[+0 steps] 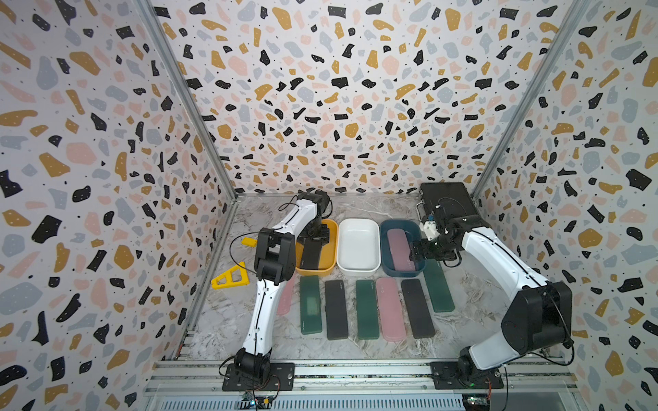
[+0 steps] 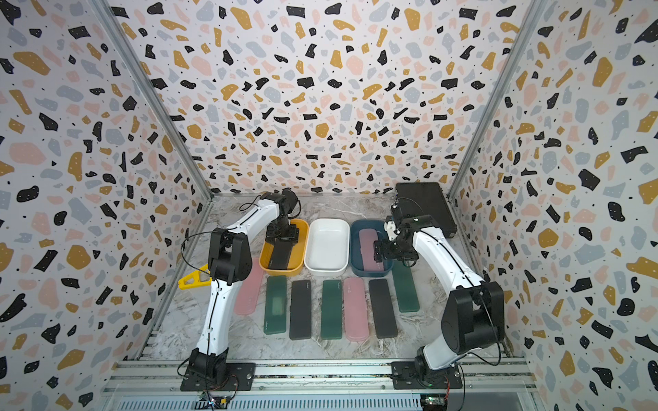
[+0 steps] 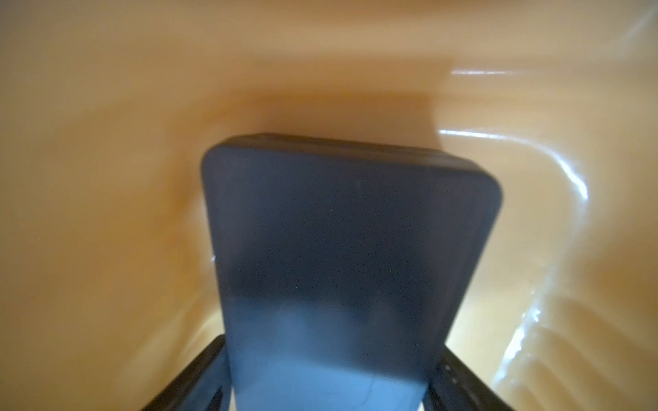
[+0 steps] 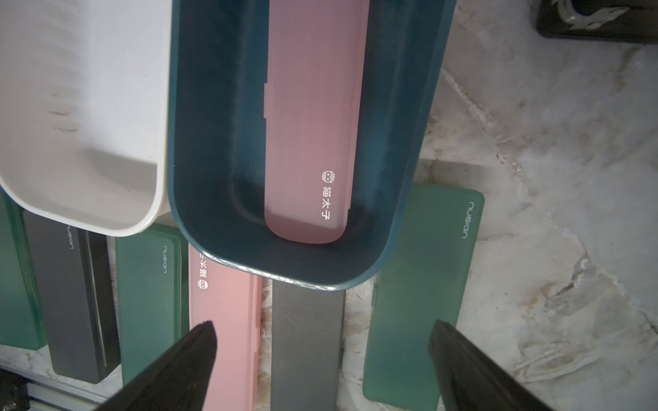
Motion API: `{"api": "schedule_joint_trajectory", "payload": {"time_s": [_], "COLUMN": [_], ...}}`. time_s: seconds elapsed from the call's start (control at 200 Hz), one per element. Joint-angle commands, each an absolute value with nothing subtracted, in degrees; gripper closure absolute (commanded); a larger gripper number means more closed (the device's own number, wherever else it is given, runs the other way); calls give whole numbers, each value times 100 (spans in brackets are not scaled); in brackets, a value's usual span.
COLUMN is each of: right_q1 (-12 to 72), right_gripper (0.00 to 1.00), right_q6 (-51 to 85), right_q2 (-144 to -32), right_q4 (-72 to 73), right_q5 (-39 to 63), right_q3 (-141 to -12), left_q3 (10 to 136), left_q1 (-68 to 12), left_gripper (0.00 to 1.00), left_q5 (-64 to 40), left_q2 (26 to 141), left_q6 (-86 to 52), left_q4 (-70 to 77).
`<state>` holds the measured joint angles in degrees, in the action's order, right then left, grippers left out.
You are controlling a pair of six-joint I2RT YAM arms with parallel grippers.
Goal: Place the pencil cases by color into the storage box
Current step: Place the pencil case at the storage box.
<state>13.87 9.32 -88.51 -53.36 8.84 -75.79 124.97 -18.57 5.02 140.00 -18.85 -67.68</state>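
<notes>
A black pencil case (image 3: pixel 341 249) lies lengthwise in the yellow storage box (image 1: pixel 317 272). My left gripper (image 3: pixel 333 343) straddles its far end, one finger close against each long side; contact is blurred. The blue box (image 1: pixel 402 274) holds a pink case (image 4: pixel 313 124). My right gripper (image 4: pixel 322 325) hangs open and empty above that box's near end. In front of the boxes, several cases lie in a row: pink (image 1: pixel 285 299) half hidden by my left arm, green (image 1: pixel 310 304), black (image 1: pixel 336 309), green (image 1: pixel 366 309), pink (image 1: pixel 390 309), black (image 1: pixel 417 307), green (image 1: pixel 438 288).
An empty white box (image 1: pixel 358 272) stands between the yellow and blue boxes. A large black briefcase (image 1: pixel 447 199) sits at the back right corner. Two yellow plastic pieces (image 1: pixel 229 275) lie by the left wall. Aluminium rails run along the front edge.
</notes>
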Motion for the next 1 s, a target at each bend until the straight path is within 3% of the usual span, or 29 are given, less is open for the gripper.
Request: {"api": "schedule_joint_trajectory", "payload": {"time_s": [0.0, 0.556, 0.996], "right_q1": [1371, 1355, 1085], "right_gripper": [1, 1, 1], "right_q6": [887, 877, 682], "right_q2": [-8693, -8502, -8213], "right_q4": [-5425, -5508, -5730], "right_q5": [940, 865, 536], "right_q3": [-7592, -7550, -7292], "left_q3": [12429, 12483, 11874], "left_q1": [-1887, -1968, -2021], "left_gripper": [15, 10, 7], "left_q5": [471, 421, 327], "left_q2": [14030, 13253, 11976], "left_q6": [-1883, -1888, -1880], "left_q4": [-6928, -6995, -6809]}}
